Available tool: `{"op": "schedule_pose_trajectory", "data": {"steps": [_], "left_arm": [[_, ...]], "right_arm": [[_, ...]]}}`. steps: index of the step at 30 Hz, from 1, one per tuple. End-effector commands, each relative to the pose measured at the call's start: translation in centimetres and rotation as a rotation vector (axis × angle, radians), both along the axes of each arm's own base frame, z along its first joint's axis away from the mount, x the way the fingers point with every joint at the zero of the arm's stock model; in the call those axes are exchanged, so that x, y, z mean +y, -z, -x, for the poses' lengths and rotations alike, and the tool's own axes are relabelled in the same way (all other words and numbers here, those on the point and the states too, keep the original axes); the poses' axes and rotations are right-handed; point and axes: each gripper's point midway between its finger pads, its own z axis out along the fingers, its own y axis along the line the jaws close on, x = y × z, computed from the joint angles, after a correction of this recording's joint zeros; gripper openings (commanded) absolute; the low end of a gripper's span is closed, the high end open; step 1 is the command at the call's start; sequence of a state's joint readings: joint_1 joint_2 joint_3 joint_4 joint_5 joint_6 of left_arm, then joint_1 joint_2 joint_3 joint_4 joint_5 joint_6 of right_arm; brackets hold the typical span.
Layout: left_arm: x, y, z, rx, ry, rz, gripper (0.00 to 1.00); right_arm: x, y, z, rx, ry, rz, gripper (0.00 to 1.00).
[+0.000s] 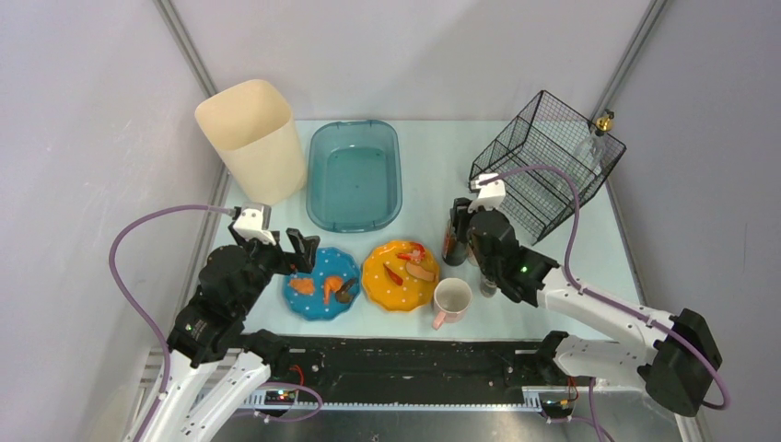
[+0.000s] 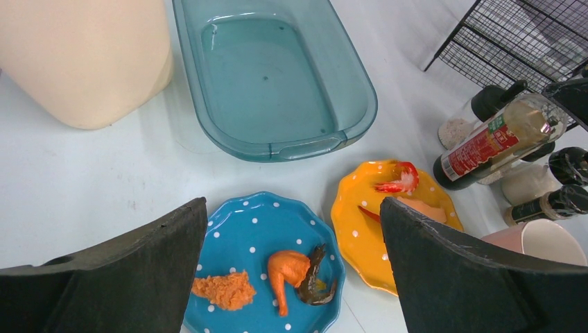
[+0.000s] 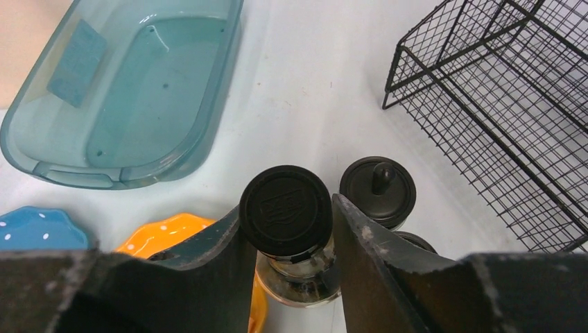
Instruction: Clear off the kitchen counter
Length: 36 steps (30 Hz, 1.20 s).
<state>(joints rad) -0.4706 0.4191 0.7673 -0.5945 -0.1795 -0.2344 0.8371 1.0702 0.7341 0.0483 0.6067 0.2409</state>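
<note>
The pale blue surface [image 1: 433, 170] fills the middle of the overhead frame. Its long axis runs left to right, with a black front strip along the bottom and metal rails at the sides.

- **Upper left:** one cream bin [image 1: 250, 138], with one teal basin [image 1: 355, 175] just beside it.
- **Upper right:** one black wire basket [image 1: 548, 161], tilted.
- **Near the front:** two scalloped plates side by side, a blue plate [image 1: 322, 285] and an orange plate [image 1: 399, 274], each with food scraps on it.
- **Right of the plates:** one pink mug [image 1: 451, 301].
- **Right of centre:** one dark sauce bottle [image 2: 485, 142] and three small black-lidded jars [image 2: 471, 118], bunched together.

The left claw [image 1: 295, 253] hangs spread wide over the blue plate, grasping nothing. The right claw [image 3: 286, 208] brackets the sauce bottle's black cap, with its fingers close against both sides. Whether it truly grips cannot be told.

Bare room lies between the basin and the basket, and at the lower right corner. The bin crowds the left rail.
</note>
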Motion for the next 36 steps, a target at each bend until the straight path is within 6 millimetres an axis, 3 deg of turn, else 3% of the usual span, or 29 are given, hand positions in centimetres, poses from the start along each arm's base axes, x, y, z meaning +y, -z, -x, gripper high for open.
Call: {"op": "schedule_pose_trajectory", "data": {"steps": [1, 4, 10, 19, 36], "left_arm": [[0.2, -0.4, -0.2, -0.020, -0.004, -0.011, 0.98], [0.2, -0.4, -0.1, -0.022, -0.003, -0.011, 0.98], [0.2, -0.4, -0.2, -0.022, -0.004, -0.011, 0.98], [0.2, -0.4, -0.1, -0.021, -0.003, -0.011, 0.98], [0.1, -0.3, -0.1, -0.018, 0.004, -0.011, 0.98]], "right_arm": [[0.2, -1.4, -0.4, -0.055, 0.031, -0.018, 0.43], [0.1, -1.4, -0.4, -0.059, 0.037, -0.008, 0.33], [0.5, -2.9, -0.4, -0.112, 0.032, -0.018, 0.00], [1.1, -8.1, -0.4, -0.201, 0.012, -0.106, 0.00], [0.4, -22.5, -0.6, -0.448, 0.016, -0.160, 0.00]]}}
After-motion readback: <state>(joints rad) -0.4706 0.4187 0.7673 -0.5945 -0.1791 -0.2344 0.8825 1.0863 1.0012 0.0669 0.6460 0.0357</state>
